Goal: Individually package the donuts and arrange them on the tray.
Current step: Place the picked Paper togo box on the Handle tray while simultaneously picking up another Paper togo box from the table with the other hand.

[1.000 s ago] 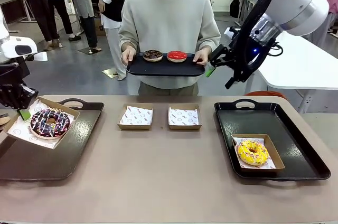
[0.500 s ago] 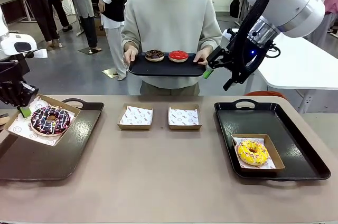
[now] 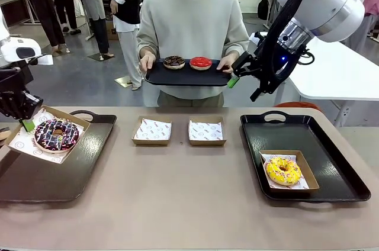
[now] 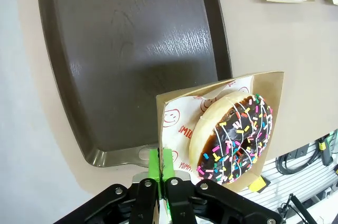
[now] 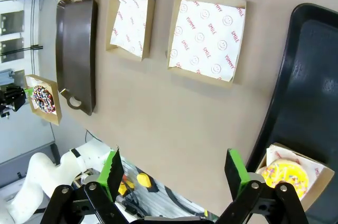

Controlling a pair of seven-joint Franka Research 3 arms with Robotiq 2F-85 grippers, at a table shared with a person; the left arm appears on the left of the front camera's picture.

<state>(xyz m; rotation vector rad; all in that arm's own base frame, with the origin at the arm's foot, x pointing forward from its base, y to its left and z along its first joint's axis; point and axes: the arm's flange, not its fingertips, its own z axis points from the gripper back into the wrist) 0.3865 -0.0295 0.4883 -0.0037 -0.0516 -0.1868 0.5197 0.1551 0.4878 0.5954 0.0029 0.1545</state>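
Note:
My left gripper (image 3: 26,124) (image 4: 161,164) is shut on the edge of a paper-lined cardboard box (image 3: 23,143) (image 4: 266,89). In that box lies a dark chocolate donut with sprinkles (image 3: 56,135) (image 4: 235,137), held tilted just above the brown tray (image 3: 59,174) (image 4: 132,60). A yellow donut (image 3: 283,171) (image 5: 288,176) lies boxed on the black tray (image 3: 331,162) (image 5: 311,92). The person holds a third tray (image 3: 186,76) carrying a chocolate sprinkled donut (image 3: 174,61) and a red donut (image 3: 201,62). High up beside that tray's right end, my right gripper (image 3: 235,77) (image 5: 174,170) is open and holds nothing.
Two empty paper-lined boxes (image 3: 153,131) (image 3: 206,131) sit side by side at the table's middle, also seen as boxes (image 5: 132,26) (image 5: 207,38) from the right wrist. The person's hands grip both ends of the held tray. A white table (image 3: 337,76) stands behind at the right.
My left gripper has lifted the boxed sprinkled donut slightly. The person's tray has shifted very slightly right. The right arm has barely moved.

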